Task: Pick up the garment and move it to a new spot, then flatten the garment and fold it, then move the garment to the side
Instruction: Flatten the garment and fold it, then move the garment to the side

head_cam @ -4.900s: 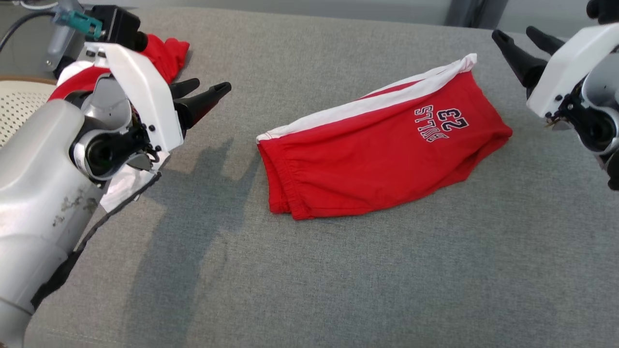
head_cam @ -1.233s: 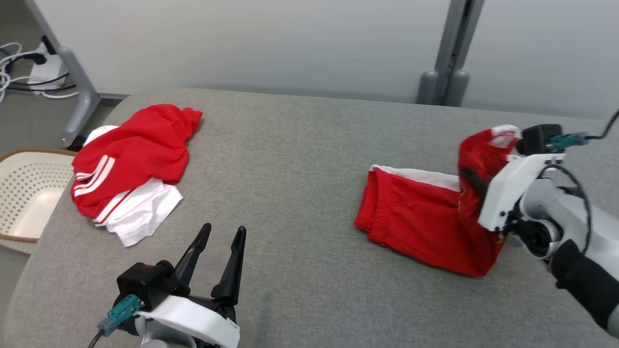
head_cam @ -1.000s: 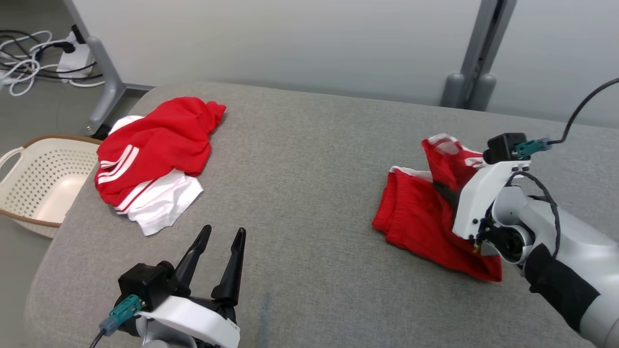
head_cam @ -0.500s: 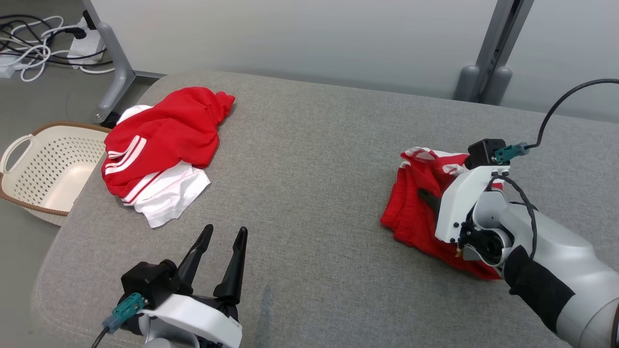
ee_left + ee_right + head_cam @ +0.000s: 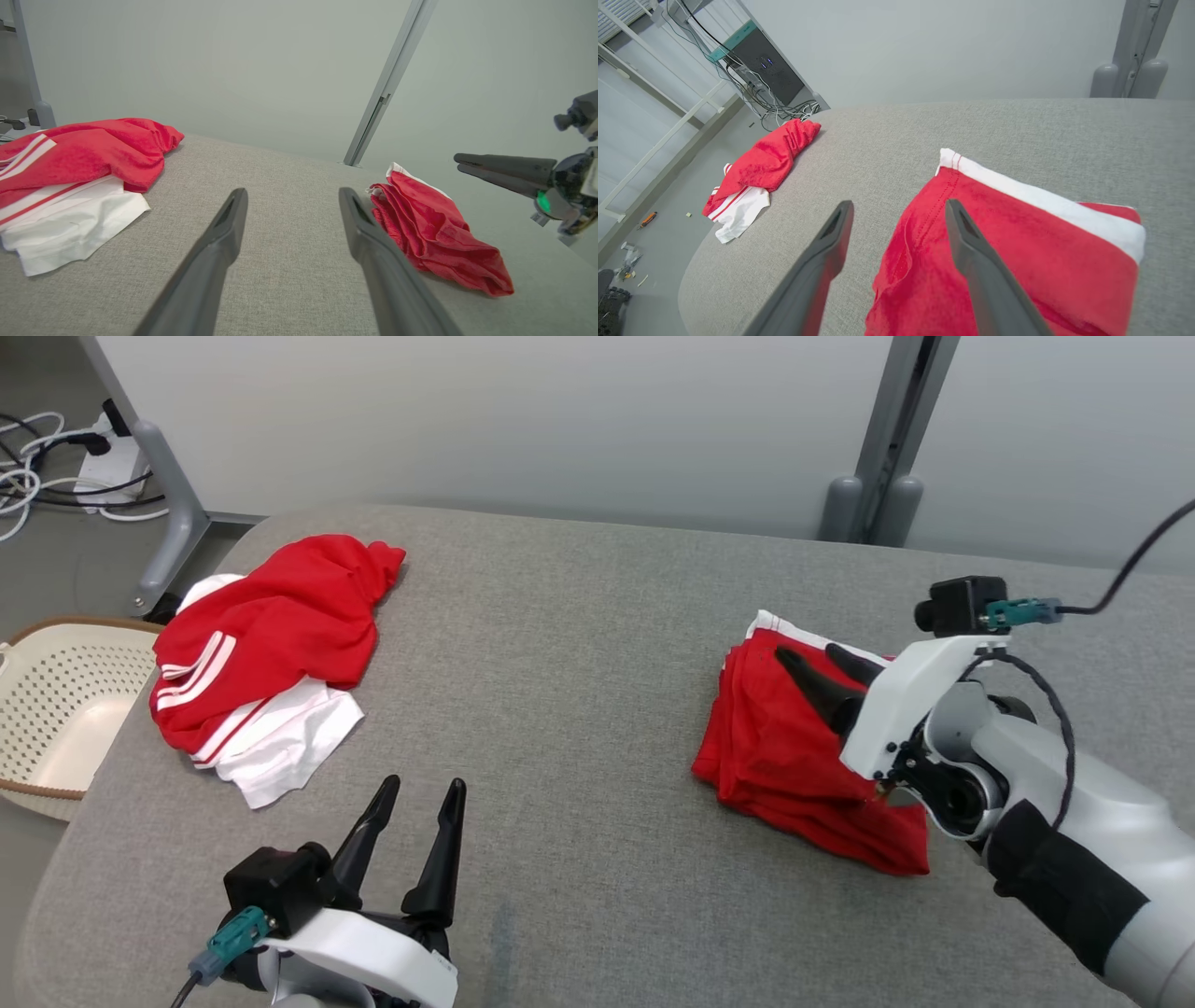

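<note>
- Head view: the folded red garment (image 5: 794, 751) lies on the right of the grey cushioned surface (image 5: 579, 644), well apart from a red-and-white clothing pile (image 5: 271, 644) at the far left.
- The right gripper (image 5: 805, 651) hovers just above it, fingers wide and empty. The left gripper (image 5: 421, 786) is also wide and empty, near the front edge.
- Probably best to lift straight up, so the fingertips don't snag the folds.
- A pale wall stands behind, and a perforated basket (image 5: 56, 709) sits beside the surface.

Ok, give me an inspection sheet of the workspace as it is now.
Surface: grey fabric top, flat.
Job's things: red shorts, roughly folded, lying at the right.
Clutter: red and white pile at the left; basket beyond the left edge.
Grippers: left pincer open, empty; right pincer open over the shorts, holding nothing.
Cables: floor cables far left; lead on the right wrist.
Surroundings: pale wall, grey post.
</note>
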Robot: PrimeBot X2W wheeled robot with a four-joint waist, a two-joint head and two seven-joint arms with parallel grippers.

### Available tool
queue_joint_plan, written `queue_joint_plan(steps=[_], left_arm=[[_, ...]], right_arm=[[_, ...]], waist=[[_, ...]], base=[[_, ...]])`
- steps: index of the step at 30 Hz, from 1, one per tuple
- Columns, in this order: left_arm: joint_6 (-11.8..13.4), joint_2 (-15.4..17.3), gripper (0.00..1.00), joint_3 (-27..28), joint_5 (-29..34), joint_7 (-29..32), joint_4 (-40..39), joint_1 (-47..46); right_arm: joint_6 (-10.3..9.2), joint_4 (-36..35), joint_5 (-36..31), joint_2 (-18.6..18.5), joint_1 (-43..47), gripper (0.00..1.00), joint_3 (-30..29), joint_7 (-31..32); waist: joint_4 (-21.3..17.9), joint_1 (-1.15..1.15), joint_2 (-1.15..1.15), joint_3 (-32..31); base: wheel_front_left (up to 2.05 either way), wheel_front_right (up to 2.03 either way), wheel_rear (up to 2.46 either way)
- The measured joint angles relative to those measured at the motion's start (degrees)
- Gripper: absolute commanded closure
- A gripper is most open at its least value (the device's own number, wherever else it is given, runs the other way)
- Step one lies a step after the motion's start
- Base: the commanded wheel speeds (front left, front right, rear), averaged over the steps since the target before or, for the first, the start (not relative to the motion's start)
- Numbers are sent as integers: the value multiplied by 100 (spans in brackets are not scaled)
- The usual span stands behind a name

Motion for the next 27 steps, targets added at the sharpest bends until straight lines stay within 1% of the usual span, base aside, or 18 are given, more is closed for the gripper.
queue_joint_plan(steps=[7,10,13,16,21,24,27], left_arm=[[22,16,0,126,31,0,-78,144],[25,23,0,227,46,0,-125,253],[25,20,0,316,96,0,-188,318],[23,7,0,371,166,-1,-246,331],[0,-41,0,463,260,-1,-307,380],[-27,-53,0,472,301,0,-304,409],[-35,-52,0,478,330,-1,-294,409]], right_arm=[[0,-411,-167,-635,285,0,-68,-907],[0,-445,-305,-793,426,0,-127,-1184],[0,-471,-438,-887,594,0,-283,-1303],[0,-479,-615,-906,790,0,-558,-1337],[0,-457,-1162,-878,1240,0,-1655,-1351],[0,-461,-1468,-747,1603,0,-1954,-1350],[0,-463,-1681,-680,1701,0,-2152,-1351]], waist=[[-263,0,0,-110],[-391,0,0,-153],[-506,0,0,-186],[-596,0,0,-192],[-640,0,0,-155],[-641,0,0,-138],[-631,0,0,-131]], base=[[0,0,0],[0,0,0],[0,0,0],[0,0,0],[0,0,0],[0,0,0],[0,0,0]])
